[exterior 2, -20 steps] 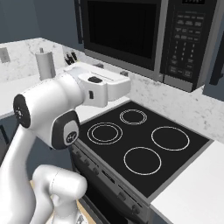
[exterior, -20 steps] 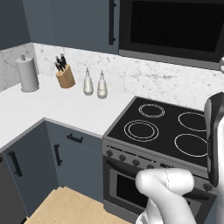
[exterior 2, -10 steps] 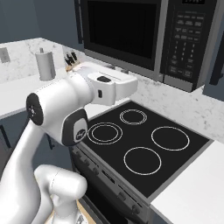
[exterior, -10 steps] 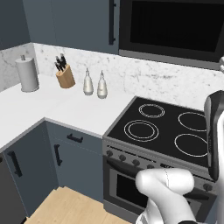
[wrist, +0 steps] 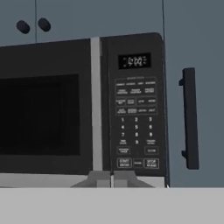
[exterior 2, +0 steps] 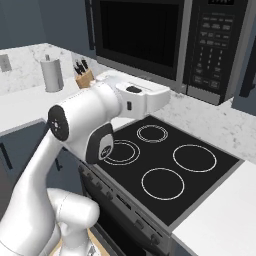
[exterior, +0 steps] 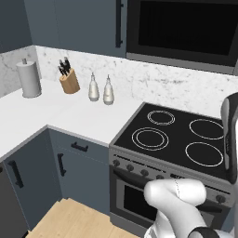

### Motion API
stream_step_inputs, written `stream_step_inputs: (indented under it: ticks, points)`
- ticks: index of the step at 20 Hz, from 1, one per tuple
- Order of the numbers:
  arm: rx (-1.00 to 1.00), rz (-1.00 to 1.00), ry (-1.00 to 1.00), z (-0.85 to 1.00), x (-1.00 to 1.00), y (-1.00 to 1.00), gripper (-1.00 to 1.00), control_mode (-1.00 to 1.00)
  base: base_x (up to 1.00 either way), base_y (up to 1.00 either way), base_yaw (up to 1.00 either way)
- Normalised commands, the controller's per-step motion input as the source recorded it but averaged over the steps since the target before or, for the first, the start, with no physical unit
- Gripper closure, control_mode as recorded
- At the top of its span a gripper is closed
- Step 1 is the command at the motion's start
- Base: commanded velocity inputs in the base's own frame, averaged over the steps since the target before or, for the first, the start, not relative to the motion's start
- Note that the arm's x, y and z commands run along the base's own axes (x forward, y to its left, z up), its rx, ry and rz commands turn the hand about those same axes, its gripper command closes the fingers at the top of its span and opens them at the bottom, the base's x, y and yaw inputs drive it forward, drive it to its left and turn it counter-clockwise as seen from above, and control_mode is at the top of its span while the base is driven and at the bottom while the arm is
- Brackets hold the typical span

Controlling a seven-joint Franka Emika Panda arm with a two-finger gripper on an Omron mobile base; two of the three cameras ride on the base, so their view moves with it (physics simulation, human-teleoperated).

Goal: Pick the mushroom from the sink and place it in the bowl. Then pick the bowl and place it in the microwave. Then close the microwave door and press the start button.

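In the left base view the microwave door [exterior: 186,28] hung shut above the stove [exterior: 179,137], its dark glass hiding whatever sat inside. A paper towel roll [exterior: 29,79], a knife block [exterior: 68,80] and two shakers [exterior: 101,89] stood on the counter [exterior: 69,118] to the left, well apart from the stove. No sink, mushroom or bowl could be made out here, so whether the bowl was already inside could not be confirmed.

In the right base view the white arm [exterior 2: 95,120] reached across the near left burner toward the microwave [exterior 2: 165,40], whose keypad [exterior 2: 212,60] lay on the right of the door.

In the hand view the camera faced the keypad squarely, with the start button [wrist: 124,163] in the bottom row, far left, one small key away from the stop key [wrist: 151,163]. The gripper [wrist: 112,179] showed pale at the lower edge, its fingertips drawn together and holding nothing.

The risk was probably in the aim: the bottom keys sat close together, and the closed tips lay slightly left of the start button, so a straight push might land beside it. A glancing contact might also fail to register.
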Motion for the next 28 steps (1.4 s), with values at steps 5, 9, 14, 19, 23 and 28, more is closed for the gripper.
stream_step_inputs:
  ticks: [5, 9, 14, 19, 23, 28]
  points:
    - [0.0, 0.0, 0.02, -0.17, 0.29, -0.05, 1.0, -1.0, 0.0, 0.0, 0.0]
    - [0.0, 0.0, 0.01, -0.07, 0.23, -0.21, 1.0, -1.0, 0.0, 0.0, 0.0]
    - [0.0, 0.0, 0.01, 0.0, 0.19, -0.32, 1.0, -1.0, 0.0, 0.0, 0.0]
    - [0.0, 0.0, 0.04, -0.14, 0.24, -0.18, 1.0, -1.0, 0.0, 0.0, 0.0]
    - [0.0, 0.0, 0.03, -0.12, 0.27, -0.16, 1.0, -1.0, 0.0, 0.0, 0.0]
    - [0.0, 0.0, 0.01, -0.01, 0.27, -0.22, 1.0, -1.0, 0.0, 0.0, 0.0]
